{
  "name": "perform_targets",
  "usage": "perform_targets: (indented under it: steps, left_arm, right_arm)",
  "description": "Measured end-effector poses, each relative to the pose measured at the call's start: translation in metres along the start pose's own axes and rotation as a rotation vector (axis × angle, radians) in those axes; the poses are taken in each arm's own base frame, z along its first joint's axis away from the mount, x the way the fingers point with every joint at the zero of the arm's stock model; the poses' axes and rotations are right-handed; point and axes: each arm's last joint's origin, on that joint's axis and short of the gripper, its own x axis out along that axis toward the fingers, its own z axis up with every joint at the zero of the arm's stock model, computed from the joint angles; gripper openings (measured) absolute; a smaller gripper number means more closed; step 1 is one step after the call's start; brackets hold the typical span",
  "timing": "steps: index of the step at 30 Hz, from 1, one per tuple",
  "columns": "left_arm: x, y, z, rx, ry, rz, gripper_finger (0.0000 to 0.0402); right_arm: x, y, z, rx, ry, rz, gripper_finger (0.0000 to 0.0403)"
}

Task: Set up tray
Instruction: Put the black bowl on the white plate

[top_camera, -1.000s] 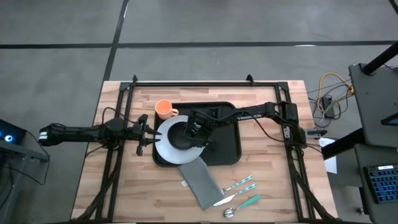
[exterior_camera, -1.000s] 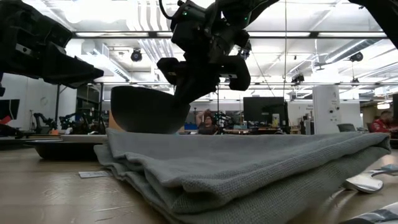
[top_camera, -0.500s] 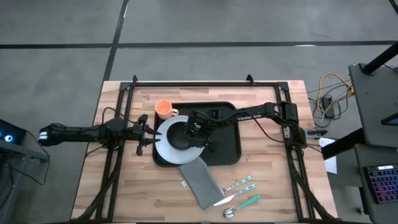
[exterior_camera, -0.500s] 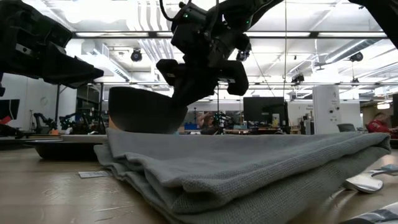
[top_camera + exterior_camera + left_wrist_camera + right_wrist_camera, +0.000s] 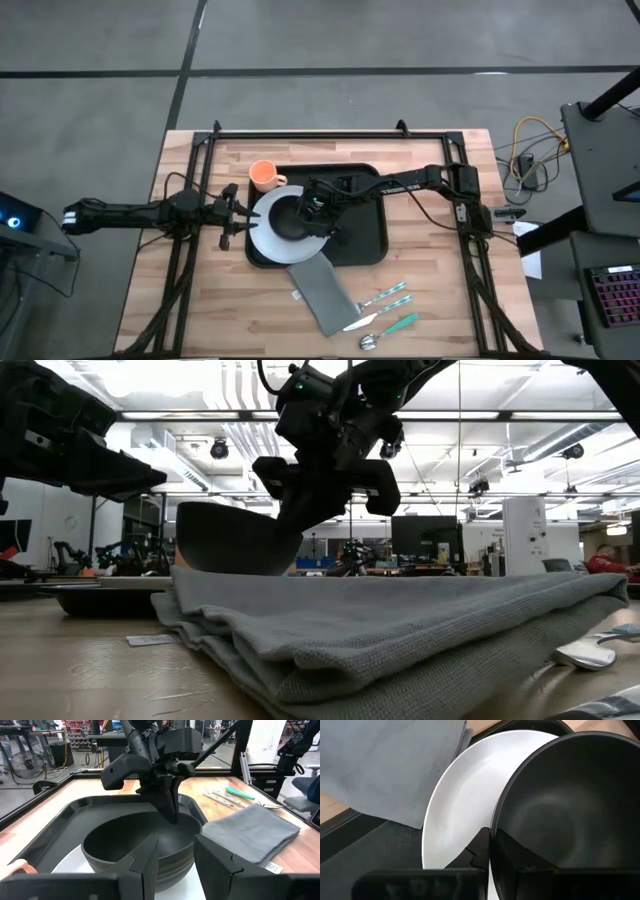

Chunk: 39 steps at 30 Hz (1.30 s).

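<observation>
The black tray lay in the middle of the wooden worktop. A white plate sat at the tray's left end, its edge reaching over the rim, and a dark bowl sat on the plate. The right gripper reached across the tray from the right side, its jaws pinched tight on the rim of the bowl, one finger inside and one outside. In the right wrist view the bowl's rim ran straight between those fingers, with the plate beneath. The left gripper hung just left of the plate, its jaws partly apart and holding nothing; the bowl stood just ahead of them. An orange cup stood at the tray's far left corner. A grey napkin lay in front of the tray, touching its near edge, with cutlery just to its right.
</observation>
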Motion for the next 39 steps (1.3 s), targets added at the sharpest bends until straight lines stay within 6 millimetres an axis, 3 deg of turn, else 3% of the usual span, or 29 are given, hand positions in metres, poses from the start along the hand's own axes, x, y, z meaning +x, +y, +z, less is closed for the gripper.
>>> perform_targets:
  steps: [11,39]
  left_arm:
    - [0.0,0.0,0.0001,0.0,0.0,0.0,0.0105]
    - [0.0,0.0,0.0001,0.0,0.0,0.0,0.0105]
  right_arm:
    - [0.0004,0.0004,-0.0018,0.008,0.008,0.001,0.0012]
    - [0.0003,-0.0019,-0.0006,0.024,-0.005,-0.023,0.0097]
